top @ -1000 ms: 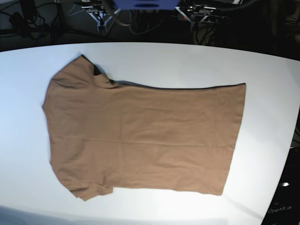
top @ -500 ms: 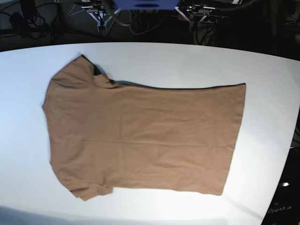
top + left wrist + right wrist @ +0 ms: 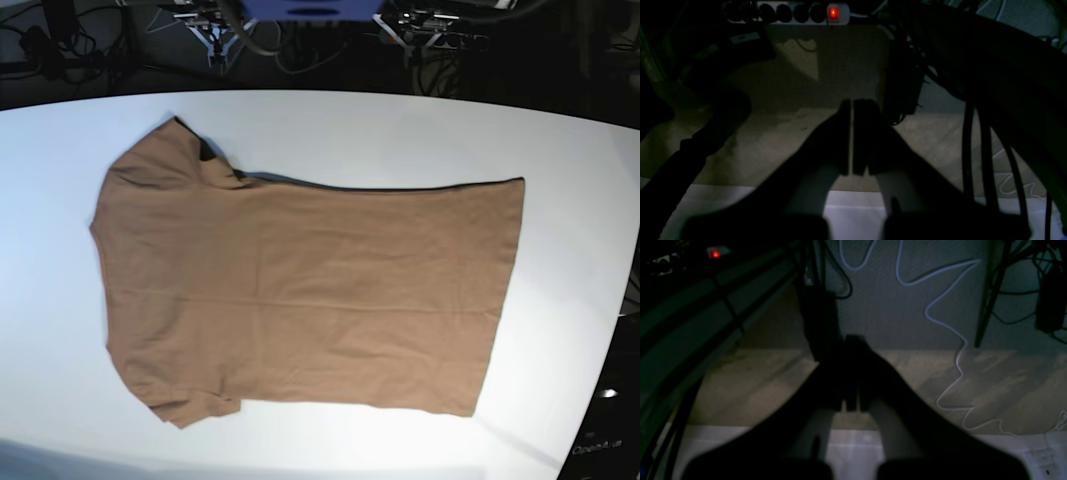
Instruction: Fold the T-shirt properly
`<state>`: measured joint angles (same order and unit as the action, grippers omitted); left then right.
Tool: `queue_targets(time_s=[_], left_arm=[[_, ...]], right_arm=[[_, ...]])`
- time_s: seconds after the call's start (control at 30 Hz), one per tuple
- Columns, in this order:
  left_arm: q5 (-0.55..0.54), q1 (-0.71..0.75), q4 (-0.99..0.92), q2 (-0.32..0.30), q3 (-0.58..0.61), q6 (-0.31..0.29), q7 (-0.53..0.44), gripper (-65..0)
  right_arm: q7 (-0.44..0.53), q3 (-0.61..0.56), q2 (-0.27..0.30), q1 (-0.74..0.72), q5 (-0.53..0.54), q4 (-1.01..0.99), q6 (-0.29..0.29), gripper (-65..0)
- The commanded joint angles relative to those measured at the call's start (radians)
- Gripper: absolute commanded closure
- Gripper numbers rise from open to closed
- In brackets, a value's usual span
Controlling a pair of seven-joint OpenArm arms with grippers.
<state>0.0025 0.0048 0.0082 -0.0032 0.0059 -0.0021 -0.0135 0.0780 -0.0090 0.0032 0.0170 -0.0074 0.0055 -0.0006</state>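
Nothing moves since the earlier frames, as far as we can see: the plain tan-brown short-sleeved T-shirt [image 3: 300, 295] of thin soft fabric lies in the same place and in the same shape on the white table [image 3: 400, 125]. We see it spread flat, with the collar end toward the left side of the base view and the straight hem toward the right. One sleeve points to the far edge of the table and the other to the near edge. A thin dark line runs along its far edge.

We do not see any arm over the table in the base view. In the left wrist view, the left gripper [image 3: 852, 106] has its two dark fingers pressed together, with only a thin slit between them, and it holds nothing. It points at a dim floor, with a white power strip [image 3: 800, 12] with a red lit switch beyond. In the right wrist view, the right gripper [image 3: 850, 340] is closed in the same way and is empty too. A thin white cable [image 3: 942, 326] winds over the floor behind it. Neither gripper touches the shirt.
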Motion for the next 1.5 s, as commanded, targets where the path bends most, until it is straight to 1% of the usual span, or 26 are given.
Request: queue_targets(time_s=[0.0,0.57,0.6,0.67,0.73,0.83,0.97,1.03,1.17,1.27,1.37,1.47], left_arm=[[0.000,-0.001,0.000,-0.002,0.003,0.004,-0.001,-1.1],[0.000,0.008,0.000,-0.002,0.004,0.001,-0.003,-1.1],[0.000,0.017,0.003,-0.004,0.004,-0.006,-0.004,-1.1],[0.000,0.031,0.009,-0.004,0.004,-0.022,-0.038,-1.1],[0.000,0.051,0.008,-0.004,0.004,-0.028,-0.098,-1.1],[0.000,0.080,0.005,-0.005,0.004,-0.031,-0.182,-1.1],[0.000,0.108,0.003,-0.005,0.004,-0.031,-0.263,-1.1],[0.000,0.120,0.002,-0.024,-0.001,-0.031,-0.309,-1.1],[-0.003,0.157,0.000,-0.033,-0.002,-0.031,-0.441,-1.1],[0.000,0.192,0.000,-0.033,0.004,-0.031,-0.549,-1.1],[0.000,0.228,-0.001,-0.033,0.004,-0.031,-0.635,-1.1],[0.000,0.266,-0.001,-0.034,0.004,-0.031,-0.713,-1.1]], right_arm=[[0.001,-0.001,0.002,0.001,0.004,-0.002,0.003,0.0],[0.009,-0.003,0.004,0.039,0.002,0.004,-0.002,0.0],[0.029,-0.003,0.004,0.047,0.002,0.004,-0.003,0.0],[0.099,-0.003,0.004,0.070,0.002,0.003,-0.003,0.0],[0.167,-0.003,0.004,0.097,0.002,0.003,-0.003,0.0],[0.230,-0.004,0.004,0.128,0.001,0.003,-0.003,0.0],[0.325,-0.004,0.016,0.162,0.001,0.003,-0.003,0.0],[0.401,-0.004,0.017,0.186,0.001,0.003,-0.003,0.0],[0.558,-0.004,0.036,0.240,0.001,0.001,-0.003,0.0],[0.670,-0.004,0.039,0.281,0.001,0.001,-0.003,0.0],[0.759,-0.004,0.053,0.315,0.001,-0.002,-0.003,0.0],[0.820,-0.004,0.060,0.343,0.001,-0.002,-0.003,0.0]])
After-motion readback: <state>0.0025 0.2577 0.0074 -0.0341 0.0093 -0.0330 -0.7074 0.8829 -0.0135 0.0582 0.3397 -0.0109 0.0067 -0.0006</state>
